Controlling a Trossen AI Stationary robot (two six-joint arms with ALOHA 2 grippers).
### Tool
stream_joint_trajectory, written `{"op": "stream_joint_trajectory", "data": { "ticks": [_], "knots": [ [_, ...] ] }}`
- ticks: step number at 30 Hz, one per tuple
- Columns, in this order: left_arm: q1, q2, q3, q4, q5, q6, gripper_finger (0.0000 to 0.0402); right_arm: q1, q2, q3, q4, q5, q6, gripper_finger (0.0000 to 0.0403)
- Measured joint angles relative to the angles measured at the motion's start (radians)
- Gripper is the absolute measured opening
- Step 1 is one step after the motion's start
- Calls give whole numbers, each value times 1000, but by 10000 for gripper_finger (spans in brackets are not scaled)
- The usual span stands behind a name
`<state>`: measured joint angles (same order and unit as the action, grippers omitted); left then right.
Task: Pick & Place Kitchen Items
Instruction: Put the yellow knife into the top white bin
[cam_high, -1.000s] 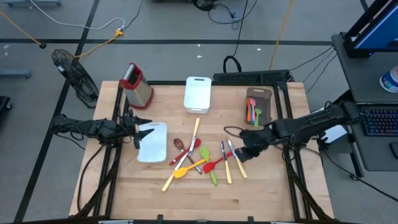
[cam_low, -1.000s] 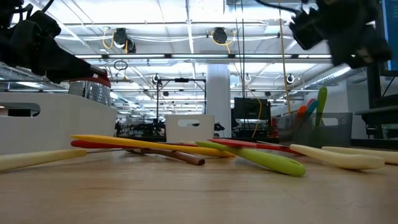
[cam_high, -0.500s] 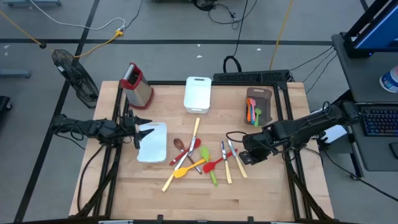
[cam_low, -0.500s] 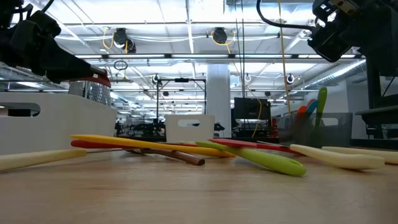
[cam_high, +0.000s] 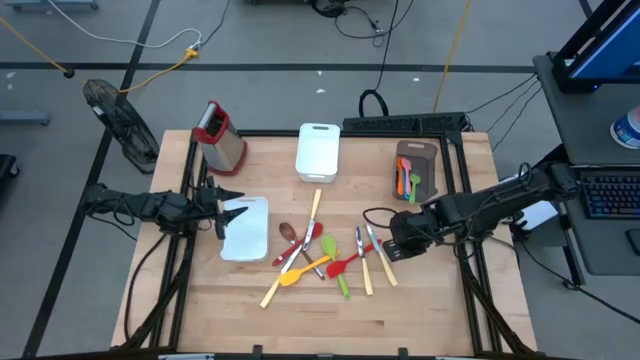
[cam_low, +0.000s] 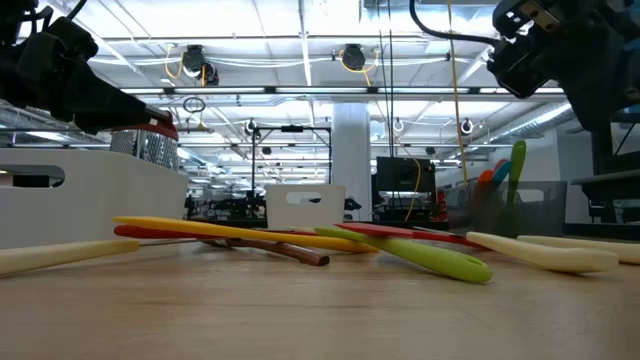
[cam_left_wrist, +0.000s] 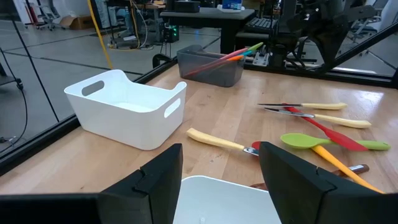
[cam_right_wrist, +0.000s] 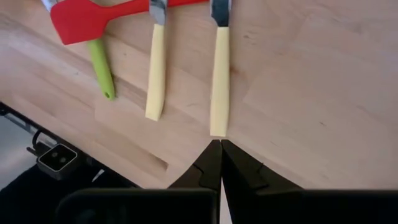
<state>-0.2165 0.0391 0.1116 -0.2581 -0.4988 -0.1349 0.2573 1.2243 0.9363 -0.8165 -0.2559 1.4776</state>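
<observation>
Several spoons and spatulas (cam_high: 320, 250) in red, orange, green and yellow lie crossed on the table's middle. Two more with pale handles (cam_high: 364, 265) lie at the pile's right side, also in the right wrist view (cam_right_wrist: 219, 81). My right gripper (cam_high: 397, 247) is shut and empty, hovering above the table and pointing down just off the free end of one pale handle (cam_right_wrist: 217, 127). My left gripper (cam_high: 224, 213) is open and empty, held level over a white tray (cam_high: 250, 235) at the left. More utensils (cam_high: 407, 181) stand in a brown tray (cam_high: 420, 155).
A white handled bin (cam_high: 318, 152) stands at the far middle and a steel grater with a red top (cam_high: 220, 135) at the far left. A red spatula (cam_right_wrist: 93, 18) and a green handle (cam_right_wrist: 101, 68) lie beside the pale handles. The table's near strip is bare wood.
My right gripper has shifted a little to the right and down, staying shut above the pale-handled utensils. The utensils have not moved.
</observation>
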Motion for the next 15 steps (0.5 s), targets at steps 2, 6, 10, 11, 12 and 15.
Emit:
{"op": "stream_joint_trajectory", "data": {
  "ticks": [2,6,10,11,12,15],
  "knots": [
    [0,0,0,0,0,0,218,0,0,0,11,7,-21,2],
    [0,0,0,0,0,0,218,0,0,0,33,55,-41,4],
    [0,0,0,0,0,0,218,0,0,0,34,79,-52,30],
    [0,0,0,0,0,0,218,0,0,0,34,79,-51,41],
    [0,0,0,0,0,0,218,0,0,0,34,79,-51,52],
    [0,0,0,0,0,0,218,0,0,0,29,80,-51,89]
  ]
}}
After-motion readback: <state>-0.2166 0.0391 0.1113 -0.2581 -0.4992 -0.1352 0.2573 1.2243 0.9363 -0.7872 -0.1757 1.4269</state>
